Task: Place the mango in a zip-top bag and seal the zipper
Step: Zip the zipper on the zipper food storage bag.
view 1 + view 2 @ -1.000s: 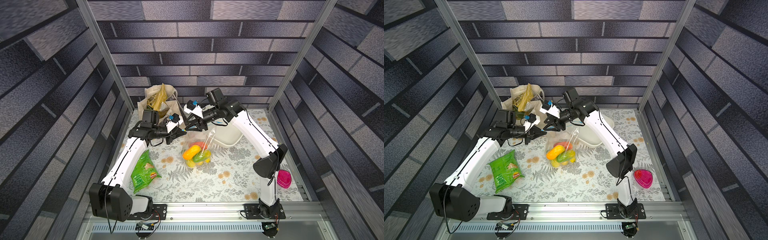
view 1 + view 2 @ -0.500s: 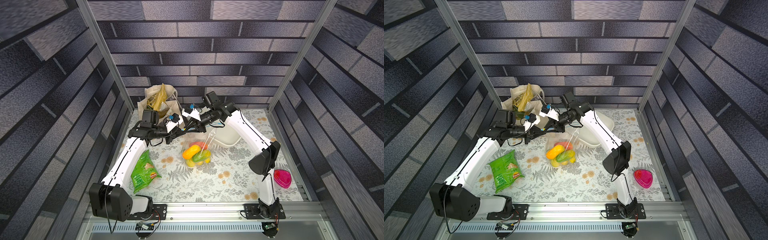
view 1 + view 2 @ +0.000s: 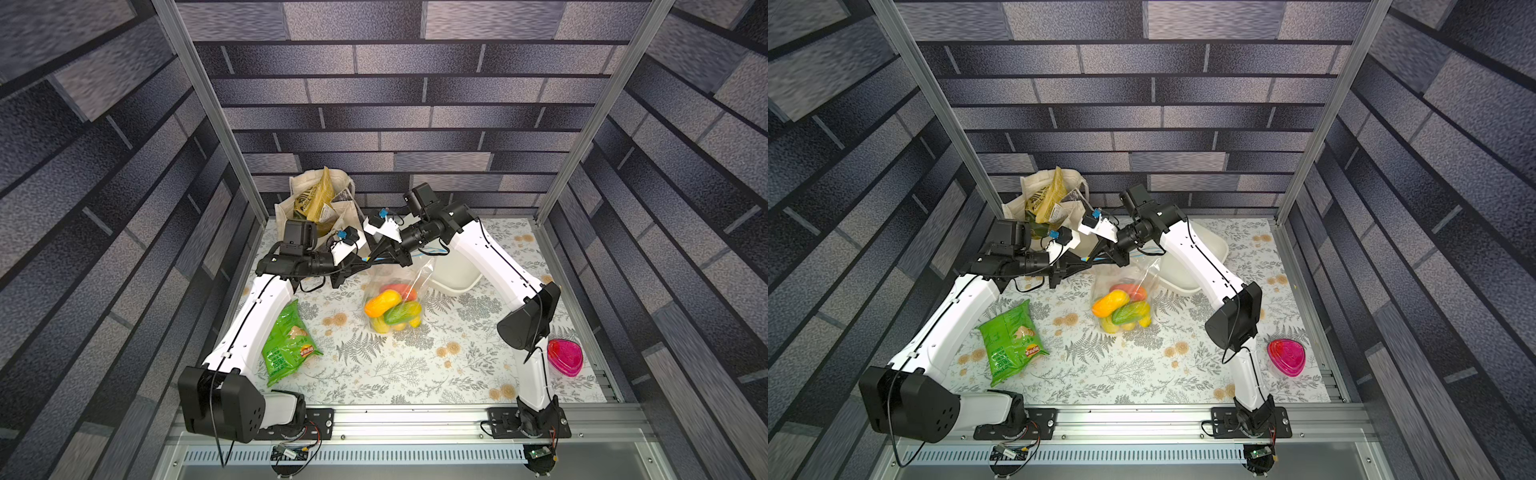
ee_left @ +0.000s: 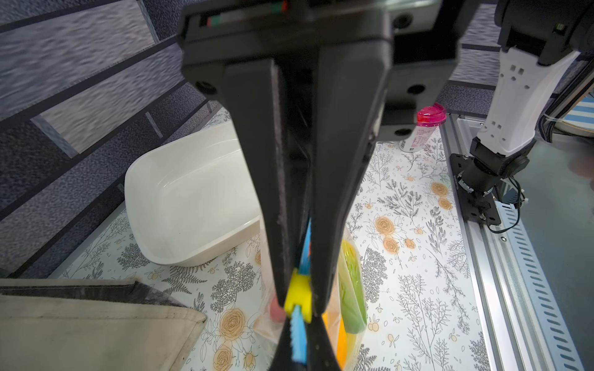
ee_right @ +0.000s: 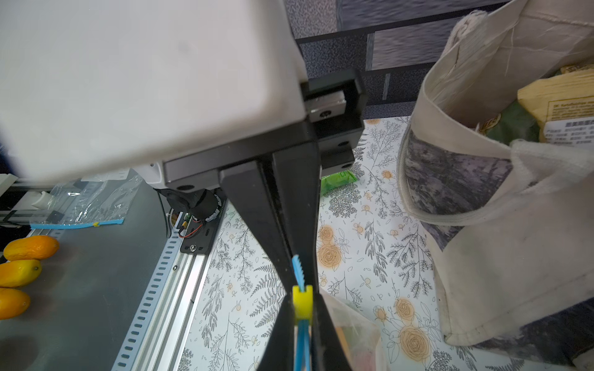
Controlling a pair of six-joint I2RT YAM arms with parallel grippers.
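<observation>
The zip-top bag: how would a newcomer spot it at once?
On the floral-print table, look beside the white plastic tub. There the clear, crinkly zip-top bag of colourful fruit is held up by the left gripper and right gripper. Unlike the beige canvas tote and green crisp packet, it is see-through, with a light-blue zipper.

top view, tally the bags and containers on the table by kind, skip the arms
zip-top bag: 1
canvas tote: 1
crisp packet: 1
white tub: 1
pink-lidded container: 1
total: 5
</observation>
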